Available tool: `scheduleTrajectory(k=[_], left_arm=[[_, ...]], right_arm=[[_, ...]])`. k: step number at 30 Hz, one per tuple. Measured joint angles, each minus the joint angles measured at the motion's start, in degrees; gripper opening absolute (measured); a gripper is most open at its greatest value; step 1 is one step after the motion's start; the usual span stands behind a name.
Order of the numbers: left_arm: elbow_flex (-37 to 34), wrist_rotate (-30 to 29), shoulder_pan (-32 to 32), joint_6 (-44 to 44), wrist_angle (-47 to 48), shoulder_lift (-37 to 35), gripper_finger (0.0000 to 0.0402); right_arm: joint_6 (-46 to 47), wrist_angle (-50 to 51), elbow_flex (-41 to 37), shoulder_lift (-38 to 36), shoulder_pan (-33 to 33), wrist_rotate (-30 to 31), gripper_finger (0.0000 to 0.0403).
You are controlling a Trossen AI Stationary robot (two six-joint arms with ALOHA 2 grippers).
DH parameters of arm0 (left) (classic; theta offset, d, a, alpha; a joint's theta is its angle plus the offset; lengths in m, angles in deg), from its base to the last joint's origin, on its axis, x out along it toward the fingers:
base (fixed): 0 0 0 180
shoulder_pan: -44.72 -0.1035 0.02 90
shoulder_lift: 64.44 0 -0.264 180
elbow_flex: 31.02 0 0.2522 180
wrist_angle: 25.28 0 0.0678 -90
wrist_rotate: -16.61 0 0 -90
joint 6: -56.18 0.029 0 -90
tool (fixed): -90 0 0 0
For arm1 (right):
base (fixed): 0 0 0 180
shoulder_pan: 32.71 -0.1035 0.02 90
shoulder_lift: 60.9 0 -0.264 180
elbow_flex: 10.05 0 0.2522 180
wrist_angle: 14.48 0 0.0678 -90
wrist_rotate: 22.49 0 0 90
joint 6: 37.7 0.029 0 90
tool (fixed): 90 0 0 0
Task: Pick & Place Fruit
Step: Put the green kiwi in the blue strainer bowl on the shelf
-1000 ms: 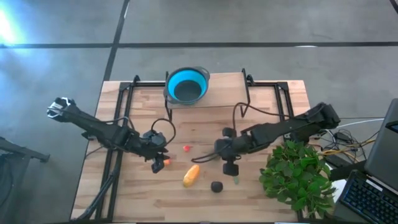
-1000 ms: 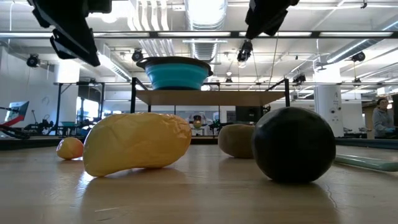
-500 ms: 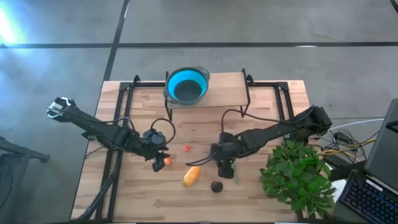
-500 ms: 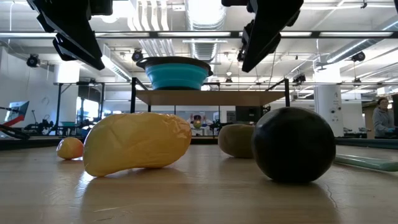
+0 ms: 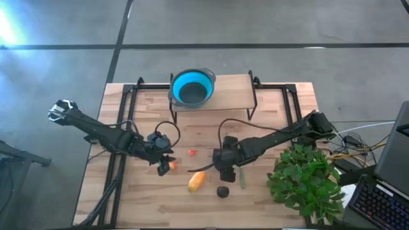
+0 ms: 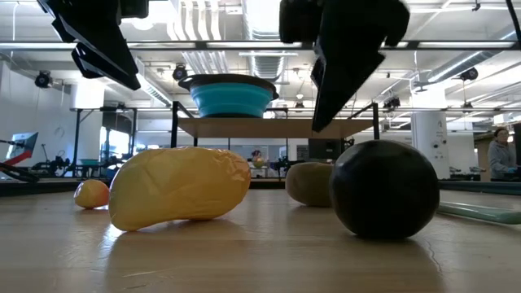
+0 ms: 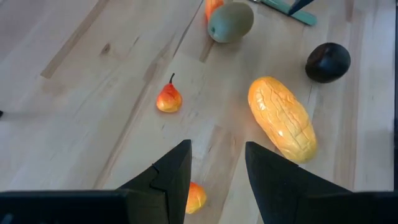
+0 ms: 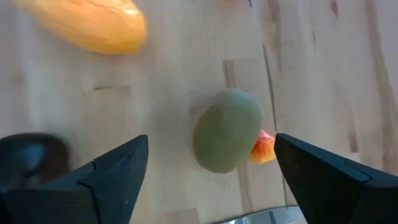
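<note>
Right gripper [image 8: 208, 168] hangs jaws spread over the olive-green fruit [image 8: 227, 129] mid-table; left gripper [image 7: 214, 171], jaws apart, hovers above the tiny orange fruit [image 7: 194, 196].

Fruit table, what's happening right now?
The right gripper is open, hovering over the olive-green fruit, which lies on the table untouched. The left gripper waits above the tiny orange fruit, holding nothing. The yellow-orange fruit, dark round fruit and tiny red fruit lie loose. The blue bowl is empty.
</note>
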Motion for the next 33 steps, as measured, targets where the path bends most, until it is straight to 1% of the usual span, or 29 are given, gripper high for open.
scheduleTrajectory(k=[5,9,20,25,33], left_arm=[[0.0,0.0,0.0,0.2,0.0,0.0,0.0156],[0.0,0.0,0.0,0.2,0.0,0.0,0.0156],[0.0,0.0,0.0,0.4,0.0,0.0,0.0156],[0.0,0.0,0.0,1.3,0.0,0.0,0.0156],[0.0,0.0,0.0,1.7,0.0,0.0,0.0156]], right_arm=[[2.7,0.0,-0.1,2.3,0.3,1.6,0.0349],[4.6,0.2,-0.2,3.8,0.6,1.6,0.0349],[8.1,0.1,-0.2,8.2,1.0,1.6,0.0313],[9.6,0.0,-0.2,8.7,1.1,1.9,0.0282],[9.6,0.0,-0.2,8.5,1.5,2.0,0.0201]])
